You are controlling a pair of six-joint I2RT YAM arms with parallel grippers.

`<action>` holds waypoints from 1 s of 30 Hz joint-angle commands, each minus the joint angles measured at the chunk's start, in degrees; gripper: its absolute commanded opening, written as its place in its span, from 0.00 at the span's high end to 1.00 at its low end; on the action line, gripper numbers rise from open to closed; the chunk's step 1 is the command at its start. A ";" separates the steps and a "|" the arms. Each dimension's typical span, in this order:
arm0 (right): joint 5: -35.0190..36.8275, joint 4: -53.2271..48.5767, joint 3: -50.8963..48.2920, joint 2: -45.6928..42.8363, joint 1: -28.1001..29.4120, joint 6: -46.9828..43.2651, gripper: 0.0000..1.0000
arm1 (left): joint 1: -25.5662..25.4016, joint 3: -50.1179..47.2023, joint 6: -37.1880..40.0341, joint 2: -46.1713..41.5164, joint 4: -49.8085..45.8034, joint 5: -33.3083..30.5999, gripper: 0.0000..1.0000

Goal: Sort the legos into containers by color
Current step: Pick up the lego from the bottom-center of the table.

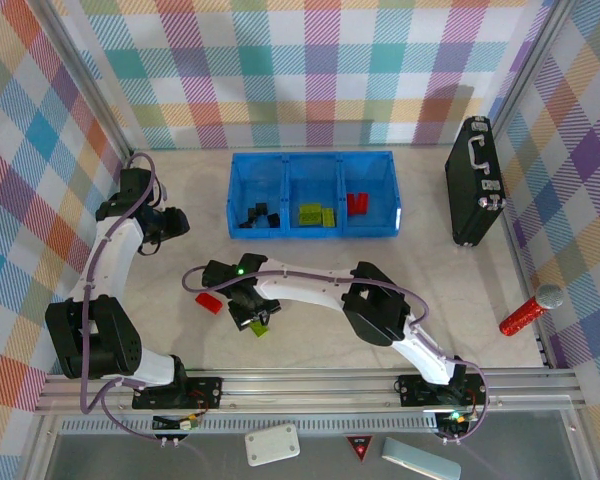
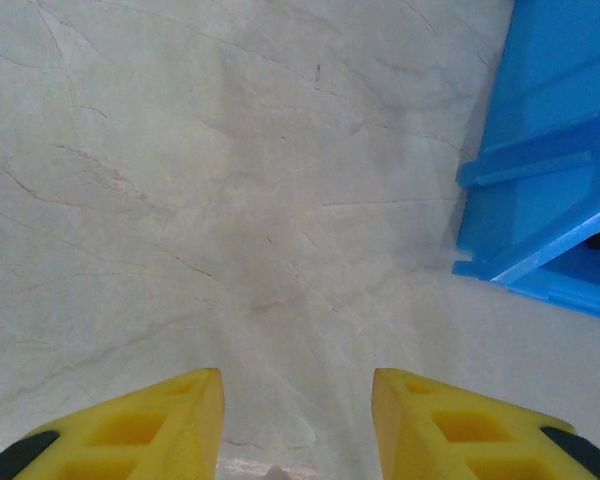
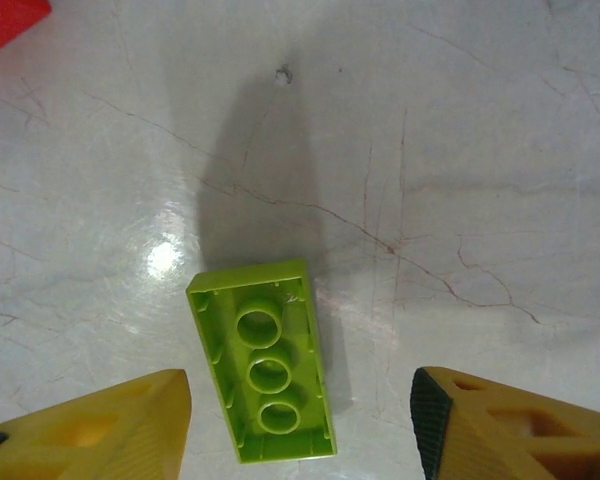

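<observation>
Closest to us, one lime-green brick [image 3: 263,360] lies on the pale marbled table [image 3: 460,150] with its hollow underside up, three round tubes in a row inside its rim. It sits between the two yellow fingers of our right gripper [image 3: 300,420], nearer the left one. Those fingers are spread wide and touch neither side of it. From above we see the same brick [image 1: 259,326] under the right gripper [image 1: 252,318], in front of the bin's left end. One red brick [image 1: 208,302] lies just beside the gripper on the table, and its corner shows at the wrist view's upper left [image 3: 8,18]. That makes two loose bricks on the table. One long blue bin [image 1: 313,156] stands farther back, divided into three square compartments. The left compartment [image 1: 255,185] holds a cluster of small black bricks [image 1: 255,217] that we cannot count surely. The middle compartment [image 1: 315,185] holds two lime-green bricks [image 1: 318,214]. The right compartment [image 1: 375,190] holds red bricks [image 1: 357,203], seemingly two, close together. Our left gripper [image 1: 175,222] hangs over bare table to the left of the bin, its two yellow fingers parted with nothing between them [image 2: 298,420], and a corner of the bin [image 2: 540,180] shows at its right. One black case [image 1: 475,180] and one red glittery stick [image 1: 530,310] lie at the far right.
</observation>
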 commanded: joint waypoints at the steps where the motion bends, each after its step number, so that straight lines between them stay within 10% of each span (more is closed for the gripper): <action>1: -0.62 -0.18 1.79 1.64 0.29 0.04 0.41 | 0.49 1.63 -0.64 -0.83 0.05 1.33 0.57; 30: -3.96 -2.90 4.99 5.45 1.54 -1.36 0.61 | 0.50 1.59 -1.18 0.09 0.51 3.71 0.57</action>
